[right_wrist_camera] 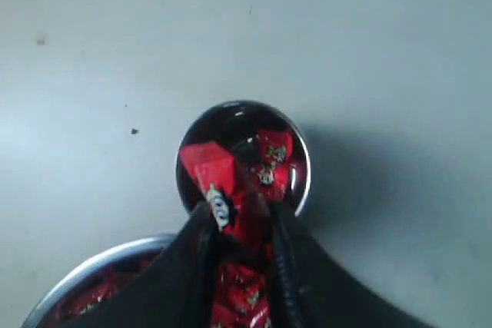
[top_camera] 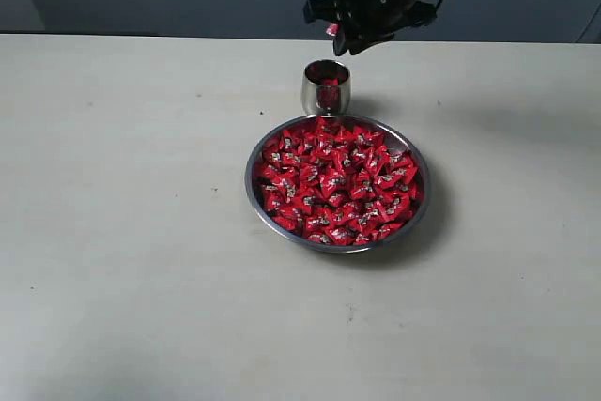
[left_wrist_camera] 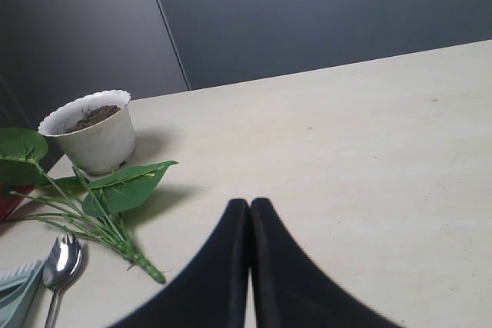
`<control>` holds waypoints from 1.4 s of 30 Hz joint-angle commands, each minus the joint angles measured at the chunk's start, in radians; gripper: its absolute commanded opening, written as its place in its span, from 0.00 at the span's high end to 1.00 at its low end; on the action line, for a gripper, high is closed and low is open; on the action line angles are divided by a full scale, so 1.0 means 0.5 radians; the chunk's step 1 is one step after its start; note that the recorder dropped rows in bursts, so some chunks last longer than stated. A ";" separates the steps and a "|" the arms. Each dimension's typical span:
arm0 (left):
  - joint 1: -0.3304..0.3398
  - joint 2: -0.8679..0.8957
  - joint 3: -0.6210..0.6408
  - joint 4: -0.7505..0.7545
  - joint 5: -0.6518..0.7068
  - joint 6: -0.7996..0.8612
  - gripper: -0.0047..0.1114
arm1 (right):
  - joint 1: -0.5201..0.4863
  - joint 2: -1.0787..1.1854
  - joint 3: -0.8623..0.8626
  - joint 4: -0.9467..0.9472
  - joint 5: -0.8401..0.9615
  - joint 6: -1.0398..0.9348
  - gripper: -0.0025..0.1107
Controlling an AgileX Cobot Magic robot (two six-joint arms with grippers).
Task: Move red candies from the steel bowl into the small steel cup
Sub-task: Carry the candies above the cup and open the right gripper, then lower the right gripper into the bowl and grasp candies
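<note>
Pale cream tabletop (top_camera: pixel 131 251) under a dark grey wall. Near the left gripper (left_wrist_camera: pixel 250 211), off to one side of it: a white scalloped pot (left_wrist_camera: pixel 91 137) filled with soil, a green leafy sprig (left_wrist_camera: pixel 115 188) lying flat on the surface, and a metal spoon (left_wrist_camera: pixel 61 260) beside the sprig's stem. Left gripper's black fingers pressed together tip to tip, nothing between them, bare table beyond.

Further right, right gripper (top_camera: pixel 340 35) hanging in the air, clamped on a red candy (right_wrist_camera: pixel 214 178). Seemingly a single piece, though the crumpled wrapper makes that hard to settle. Directly beneath that gripper, small steel cup (top_camera: pixel 326 89), upright, a few wrapped pieces lying inside. Lower than the gripper and on the camera's side of the cup, close against it, steel bowl (top_camera: pixel 255 161), filled rim to rim with red candies (top_camera: pixel 338 185), white-and-dark marks showing on the wrappers.
</note>
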 commanded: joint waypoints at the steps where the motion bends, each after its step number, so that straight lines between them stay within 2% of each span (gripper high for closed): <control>1: -0.006 -0.008 0.003 0.009 -0.022 -0.007 0.96 | -0.006 0.185 -0.241 0.004 0.058 -0.014 0.95; 11: -0.006 -0.008 0.003 0.009 -0.022 -0.007 0.96 | -0.006 0.325 -0.345 -0.015 0.103 -0.014 0.93; 13: -0.006 -0.008 0.003 0.009 -0.022 -0.007 0.96 | -0.006 0.321 -0.345 -0.023 0.099 -0.014 0.84; 16: -0.006 -0.008 0.003 0.009 -0.022 -0.007 0.96 | -0.006 0.302 -0.345 -0.032 0.099 -0.014 0.62; 18: -0.006 -0.008 0.003 0.009 -0.022 -0.007 0.96 | -0.006 0.284 -0.345 -0.036 0.099 -0.014 0.55; 24: -0.006 -0.008 0.003 0.009 -0.022 -0.007 0.96 | -0.006 0.174 -0.345 -0.090 0.159 -0.014 0.59; 31: -0.006 -0.008 0.003 0.009 -0.022 -0.007 0.96 | -0.006 0.090 -0.345 -0.119 0.609 -0.080 0.59; 35: -0.006 -0.008 0.003 0.009 -0.022 -0.007 0.96 | 0.007 0.080 -0.292 -0.081 0.672 -0.116 0.59; 38: -0.006 -0.008 0.003 0.009 -0.022 -0.007 0.96 | 0.054 0.022 -0.148 -0.076 0.672 -0.121 0.59; 42: -0.006 -0.008 0.003 0.009 -0.022 -0.007 0.96 | 0.099 -0.101 0.209 -0.033 0.609 -0.124 0.59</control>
